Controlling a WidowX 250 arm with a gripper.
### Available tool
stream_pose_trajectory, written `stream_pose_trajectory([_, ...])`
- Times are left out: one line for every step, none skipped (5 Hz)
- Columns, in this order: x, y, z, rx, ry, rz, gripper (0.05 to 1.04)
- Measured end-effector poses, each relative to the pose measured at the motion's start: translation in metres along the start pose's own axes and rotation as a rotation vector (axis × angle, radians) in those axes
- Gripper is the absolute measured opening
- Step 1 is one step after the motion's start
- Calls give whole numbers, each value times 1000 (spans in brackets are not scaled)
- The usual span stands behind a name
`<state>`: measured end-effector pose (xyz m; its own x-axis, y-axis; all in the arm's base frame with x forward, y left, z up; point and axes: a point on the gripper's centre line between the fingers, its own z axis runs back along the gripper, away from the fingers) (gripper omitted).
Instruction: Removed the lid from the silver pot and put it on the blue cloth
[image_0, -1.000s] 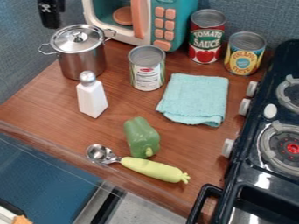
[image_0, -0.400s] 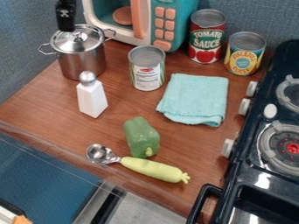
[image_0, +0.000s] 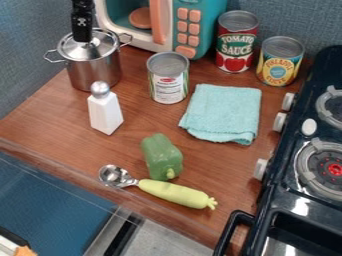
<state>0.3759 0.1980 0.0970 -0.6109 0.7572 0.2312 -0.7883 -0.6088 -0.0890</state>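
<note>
A black two-finger gripper (image_0: 83, 39) hangs down from the top edge at the upper left, its lower end in front of the small handle on a round silver lid (image_0: 71, 49); whether it is spread or closed, and whether it touches the handle, I cannot tell. The lid lies on top of the silver pot (image_0: 95, 73), which stands upright on a brown wooden counter (image_0: 50, 111) and has a wire loop handle on each side. Just in front of the pot stands a white shaker (image_0: 105, 114) with a rounded silver top. Behind the pot and to its right is a toy microwave (image_0: 179, 6), teal and cream with orange buttons. Right of the shaker, a short can with a white label (image_0: 168, 86) stands upright, and next to it the blue cloth (image_0: 222, 112) lies folded flat, well apart from the pot. Behind the cloth stand two more cans, one with a red and green label (image_0: 236, 47) and one with a yellow label (image_0: 278, 66). Nearer the viewer sit a green bell pepper (image_0: 161, 156) and, just in front of it, a metal scoop with a pale green handle (image_0: 175, 194). A dark toy stove (image_0: 284, 202) with white knobs runs along the right edge.
</note>
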Motion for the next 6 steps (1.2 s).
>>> stream_pose_trajectory([-5,-1,-1,-11,-4,-3,1000])
stream_pose_trajectory([-7,2,-9,-10,-8,-1,1000])
stream_pose_trajectory([-9,2,-11,-25,-16,5,975])
stream_pose_trajectory([-10,2,-13,-32,-21,12,863])
stream_pose_trajectory([-11,2,-14,-46,-30,16,570])
stream_pose_trajectory([-11,2,-15,-54,-37,9,322])
